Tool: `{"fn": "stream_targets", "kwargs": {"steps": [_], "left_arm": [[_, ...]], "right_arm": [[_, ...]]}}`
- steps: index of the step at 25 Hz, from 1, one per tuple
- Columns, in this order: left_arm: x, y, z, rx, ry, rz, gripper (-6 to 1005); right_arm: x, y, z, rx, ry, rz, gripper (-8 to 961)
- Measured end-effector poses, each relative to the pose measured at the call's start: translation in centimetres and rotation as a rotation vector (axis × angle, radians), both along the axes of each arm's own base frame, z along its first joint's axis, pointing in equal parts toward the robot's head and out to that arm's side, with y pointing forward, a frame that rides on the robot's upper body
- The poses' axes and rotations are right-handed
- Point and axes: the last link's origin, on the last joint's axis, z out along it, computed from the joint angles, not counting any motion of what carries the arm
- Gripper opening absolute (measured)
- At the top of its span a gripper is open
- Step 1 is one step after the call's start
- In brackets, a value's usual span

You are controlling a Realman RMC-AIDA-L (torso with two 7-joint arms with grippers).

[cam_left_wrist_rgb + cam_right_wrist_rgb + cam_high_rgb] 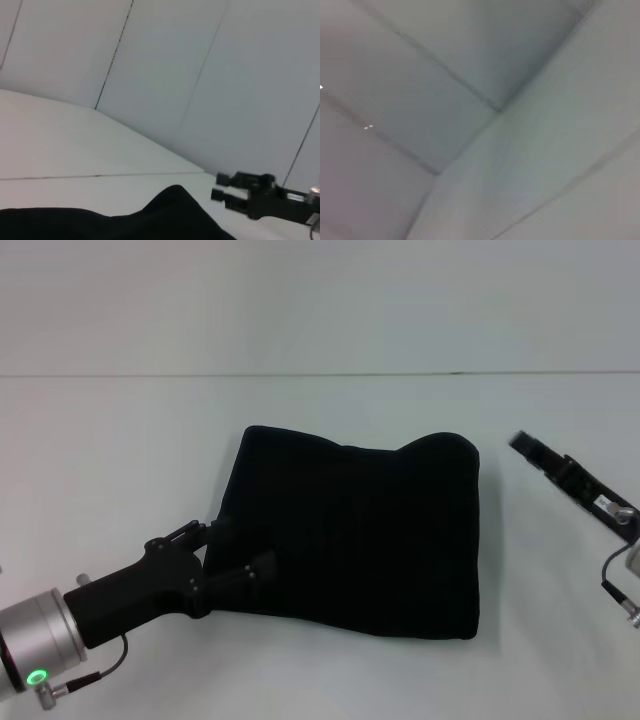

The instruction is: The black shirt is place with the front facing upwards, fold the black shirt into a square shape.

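The black shirt point(360, 530) lies folded into a rough square in the middle of the white table, plain black side up, no lettering showing. Its top edge is wavy, and in the left wrist view it shows as a dark hump point(170, 215). My left gripper point(240, 550) is at the shirt's lower left edge, its fingers spread open over the cloth. My right gripper point(528, 446) hovers off the shirt's upper right corner, clear of the cloth. It also shows in the left wrist view point(222, 186), open and holding nothing.
The white table point(120, 440) stretches all around the shirt, its far edge meeting a pale wall point(320, 300). The right wrist view shows only pale wall panels, the white table top and seams.
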Motion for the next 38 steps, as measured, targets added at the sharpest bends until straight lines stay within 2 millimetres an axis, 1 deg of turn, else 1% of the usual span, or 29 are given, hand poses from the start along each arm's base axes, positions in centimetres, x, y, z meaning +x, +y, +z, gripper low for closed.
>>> {"fn": "stream_targets", "kwargs": {"steps": [2, 4, 6, 7, 8, 9, 10, 11, 12, 13, 15, 19, 21, 23, 27, 30, 34, 38], "left_arm": [[0.1, 0.2, 0.2, -0.014, -0.030, 0.027, 925], [0.3, 0.8, 0.6, -0.052, -0.077, 0.078, 925], [0.4, 1.7, 1.4, -0.105, -0.130, 0.150, 924], [0.4, 2.1, 1.9, -0.136, -0.155, 0.184, 923], [0.8, 3.4, 3.1, -0.218, -0.217, 0.265, 923], [0.8, 3.4, 3.1, -0.218, -0.217, 0.265, 923], [0.9, 3.9, 3.6, -0.249, -0.241, 0.297, 922], [1.6, 5.4, 4.8, -0.350, -0.281, 0.390, 922], [1.6, 5.4, 4.8, -0.350, -0.281, 0.390, 922], [1.8, 6.0, 5.3, -0.391, -0.281, 0.430, 922], [2.2, 7.6, 6.2, -0.485, -0.265, 0.552, 922], [2.8, 10.4, 7.4, -0.523, -0.160, 0.703, 922], [3.4, 11.5, 7.5, -0.524, -0.120, 0.749, 923], [3.9, 12.3, 7.4, -0.525, -0.093, 0.780, 923], [4.3, 13.0, 6.8, -0.523, -0.058, 0.827, 923], [4.2, 13.2, 6.2, -0.513, -0.067, 0.878, 923], [4.2, 13.4, 5.9, -0.517, -0.083, 0.924, 923], [4.5, 13.8, 5.4, -0.512, -0.027, 0.948, 922]], "right_arm": [[-1.7, -0.6, 0.0, -0.001, -0.088, 0.195, 416], [-3.1, -1.0, -0.5, -0.048, -0.191, 0.361, 514], [-4.0, -1.1, -1.5, -0.131, -0.286, 0.478, 612], [-4.6, -1.4, -2.6, -0.226, -0.373, 0.578, 661], [-4.7, -1.6, -3.0, -0.261, -0.403, 0.614, 694], [-4.7, -1.6, -3.0, -0.261, -0.403, 0.614, 727], [-4.7, -1.8, -3.1, -0.281, -0.438, 0.657, 760], [-4.6, -2.6, -3.4, -0.314, -0.470, 0.717, 792], [-4.5, -3.4, -3.4, -0.311, -0.498, 0.780, 825], [-4.3, -4.2, -3.4, -0.305, -0.515, 0.827, 858], [-3.5, -5.8, -3.3, -0.269, -0.543, 0.887, 880], [-1.9, -7.6, -2.9, -0.220, -0.590, 0.901, 923], [-1.4, -8.2, -2.9, -0.206, -0.614, 0.908, 945], [-1.0, -8.8, -3.0, -0.192, -0.637, 0.918, 945], [-0.5, -9.4, -3.0, -0.163, -0.671, 0.925, 944], [-0.3, -9.4, -2.8, -0.134, -0.684, 0.912, 945], [-0.3, -9.3, -2.8, -0.122, -0.687, 0.913, 945], [-0.5, -9.2, -2.8, -0.118, -0.687, 0.920, 944]]}}
